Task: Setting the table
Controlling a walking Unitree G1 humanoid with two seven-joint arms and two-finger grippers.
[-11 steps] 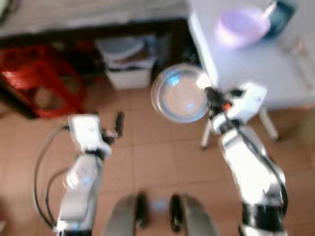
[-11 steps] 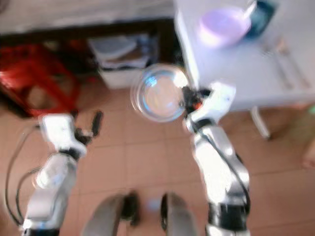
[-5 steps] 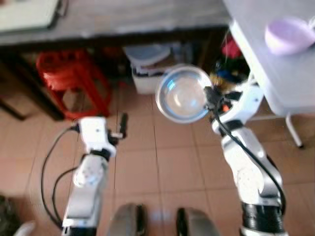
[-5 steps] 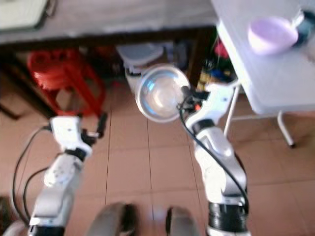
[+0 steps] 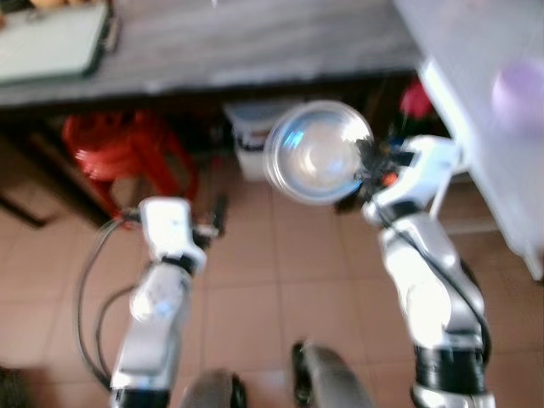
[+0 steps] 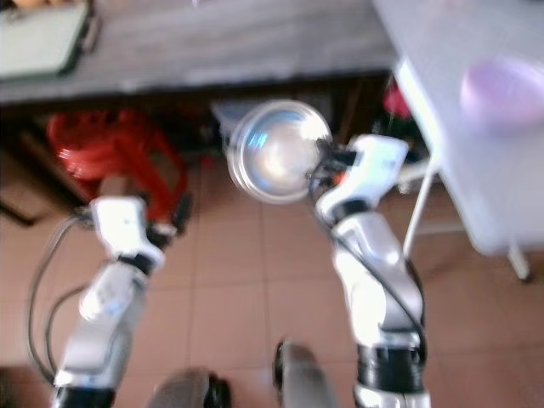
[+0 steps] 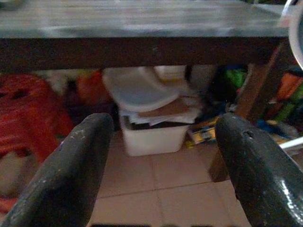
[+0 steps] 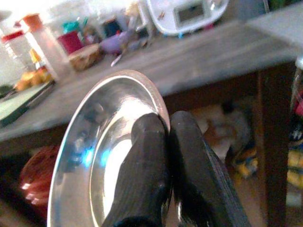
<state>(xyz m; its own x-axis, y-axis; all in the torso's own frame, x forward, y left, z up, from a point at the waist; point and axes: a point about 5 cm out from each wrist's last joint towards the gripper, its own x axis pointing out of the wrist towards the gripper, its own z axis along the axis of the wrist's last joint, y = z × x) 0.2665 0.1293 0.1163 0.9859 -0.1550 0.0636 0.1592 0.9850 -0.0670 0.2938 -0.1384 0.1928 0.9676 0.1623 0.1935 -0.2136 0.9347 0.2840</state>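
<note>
Two arms up over a tiled terracotta floor point(image 5: 255, 297), and the right gripper point(image 8: 165, 165) has its black fingers pinched on the rim of a round, shiny steel bowl point(image 5: 317, 153), so the bowl is held up in the air at about 12 o'clock from the robot's feet, tilted with its hollow side facing the camera. From the wrist you can see the bowl's polished inside catching blue glints. The left gripper point(image 7: 161, 161) is empty, with its matte, scuffed fingers spread wide, pointing at a white plastic bin point(image 7: 151, 135) tucked under a long grey wooden counter point(image 5: 238, 42). A red plastic stool point(image 5: 127, 153) sits at 10 o'clock, and a white table point(image 5: 484, 110) with a blurry lilac bowl point(image 5: 518, 89) is off at 2 o'clock. Compared with half a second ago the whole view has swung: the white table slid further toward the right edge, the counter fills more of the top, and the steel bowl sits a little higher in frame. Everything's motion-blurred.
</note>
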